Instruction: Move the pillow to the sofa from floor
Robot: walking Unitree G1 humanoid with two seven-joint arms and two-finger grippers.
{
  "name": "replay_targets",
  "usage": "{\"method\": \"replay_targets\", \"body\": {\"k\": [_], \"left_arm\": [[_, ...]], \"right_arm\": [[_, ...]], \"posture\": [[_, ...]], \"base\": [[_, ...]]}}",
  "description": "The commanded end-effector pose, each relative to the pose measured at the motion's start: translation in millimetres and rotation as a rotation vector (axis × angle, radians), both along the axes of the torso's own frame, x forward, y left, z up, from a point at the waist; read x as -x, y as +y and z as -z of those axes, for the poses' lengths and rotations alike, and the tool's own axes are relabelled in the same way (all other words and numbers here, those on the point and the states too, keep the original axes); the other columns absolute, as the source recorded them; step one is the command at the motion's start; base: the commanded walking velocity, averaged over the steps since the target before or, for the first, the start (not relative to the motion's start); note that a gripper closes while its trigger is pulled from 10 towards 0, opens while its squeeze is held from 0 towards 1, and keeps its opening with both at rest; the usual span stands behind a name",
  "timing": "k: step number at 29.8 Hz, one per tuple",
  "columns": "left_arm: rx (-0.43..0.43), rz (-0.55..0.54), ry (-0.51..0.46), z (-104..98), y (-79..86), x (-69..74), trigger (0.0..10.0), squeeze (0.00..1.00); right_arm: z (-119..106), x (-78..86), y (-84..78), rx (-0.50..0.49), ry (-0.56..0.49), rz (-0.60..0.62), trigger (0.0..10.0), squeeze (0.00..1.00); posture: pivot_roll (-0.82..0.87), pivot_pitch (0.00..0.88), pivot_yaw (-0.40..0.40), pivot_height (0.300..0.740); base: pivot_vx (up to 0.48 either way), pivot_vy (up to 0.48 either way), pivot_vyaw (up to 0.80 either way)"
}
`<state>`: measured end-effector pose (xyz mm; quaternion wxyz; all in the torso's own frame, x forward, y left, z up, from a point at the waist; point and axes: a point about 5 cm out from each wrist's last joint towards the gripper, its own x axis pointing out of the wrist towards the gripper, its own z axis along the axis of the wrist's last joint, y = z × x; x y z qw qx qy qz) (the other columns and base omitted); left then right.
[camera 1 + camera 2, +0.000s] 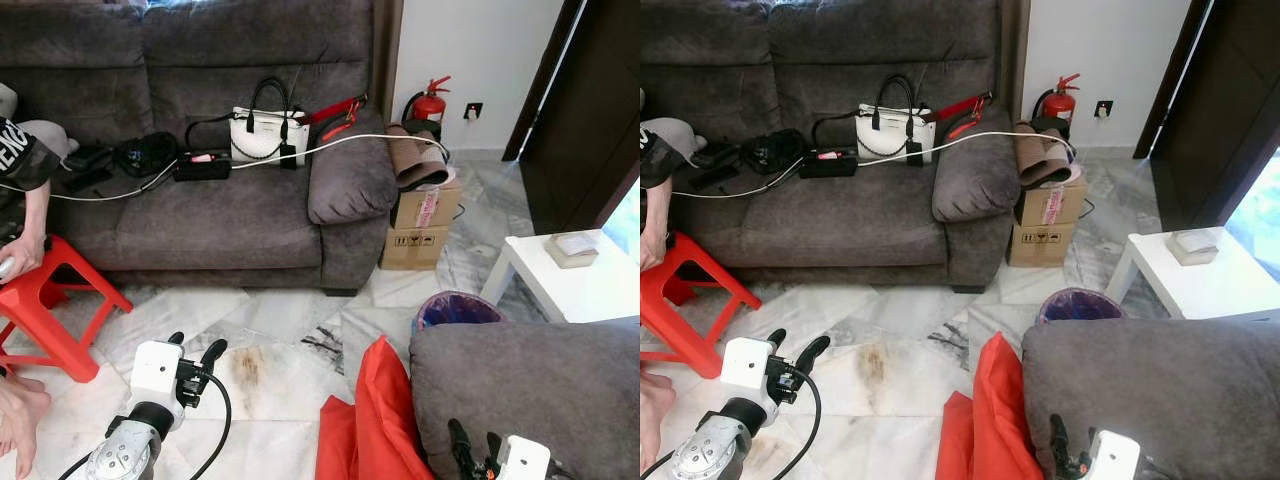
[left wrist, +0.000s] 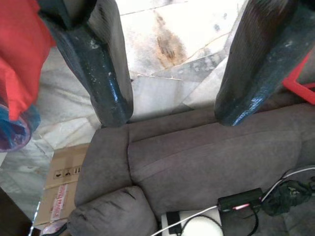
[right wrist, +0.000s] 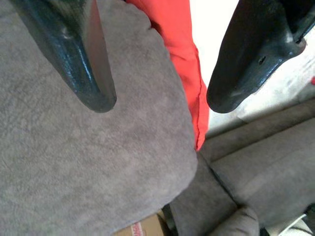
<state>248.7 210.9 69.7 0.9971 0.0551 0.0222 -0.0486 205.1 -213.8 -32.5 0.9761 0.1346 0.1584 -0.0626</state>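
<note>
A red pillow (image 1: 372, 420) stands on the marble floor, leaning against the near grey sofa arm (image 1: 530, 380). The long grey sofa (image 1: 230, 215) runs along the back wall, its seat partly covered with bags and cables. My left gripper (image 1: 196, 347) hovers open over the floor, left of the pillow, with nothing in it. In the left wrist view its fingers (image 2: 106, 73) frame the sofa front, and the pillow (image 2: 19, 59) sits at the edge. My right gripper (image 1: 475, 440) is open above the near sofa arm, just right of the pillow (image 3: 184, 54).
A person sits at the far left beside a red stool (image 1: 50, 300). A white handbag (image 1: 265, 135) and a white cable lie on the sofa. Cardboard boxes (image 1: 425, 225), a fire extinguisher (image 1: 428, 105), a purple-lined bin (image 1: 457, 308) and a white side table (image 1: 570, 275) stand to the right.
</note>
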Motion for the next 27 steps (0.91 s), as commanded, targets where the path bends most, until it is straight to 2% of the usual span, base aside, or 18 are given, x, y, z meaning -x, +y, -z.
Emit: {"method": "replay_targets", "body": {"k": [1, 8, 14, 17, 20, 22, 27], "left_arm": [[-0.019, -0.005, 0.011, -0.2, 4.5, 1.2, 10.0, 0.00], [-0.033, -0.020, -0.003, -4.6, 8.7, -4.3, 10.0, 0.00], [-0.024, 0.005, -0.014, -7.5, 2.7, -10.2, 10.0, 0.00], [-0.024, -0.006, -0.008, -5.8, 5.4, -12.0, 10.0, 0.00], [0.003, -0.041, 0.009, -0.1, 10.4, -15.0, 10.0, 0.00], [0.012, -0.059, 0.014, 2.7, 12.0, -16.3, 10.0, 0.00], [0.065, -0.119, -0.010, 3.7, 11.6, -22.1, 10.0, 0.00]], "right_arm": [[-2.2, -2.7, 2.1, -0.003, -0.014, 0.003, 10.0, 0.00], [-8.3, -5.5, 5.9, -0.051, -0.074, 0.018, 10.0, 0.00], [-15.4, -14.4, 11.1, -0.076, -0.123, 0.007, 10.0, 0.00], [-15.3, -18.1, 15.6, -0.089, -0.119, 0.007, 10.0, 0.00], [-12.6, -22.9, 23.3, -0.074, -0.073, -0.065, 10.0, 0.00], [-13.0, -24.8, 22.6, -0.067, -0.069, -0.084, 10.0, 0.00], [-24.7, -39.2, 7.8, -0.018, -0.088, -0.113, 10.0, 0.00]], "posture": [[0.12, 0.101, 0.079, 0.700], [0.12, 0.102, 0.096, 0.700], [0.13, 0.091, 0.115, 0.700], [0.13, 0.085, 0.116, 0.700], [0.12, 0.063, 0.090, 0.700], [0.12, 0.053, 0.076, 0.700], [0.11, 0.033, 0.017, 0.700]], "base": [[0.000, 0.000, 0.00], [0.000, 0.000, 0.00], [0.000, 0.000, 0.00], [0.000, 0.000, 0.00], [0.000, 0.000, 0.00], [0.000, 0.000, 0.00], [0.000, 0.000, 0.00]]}}
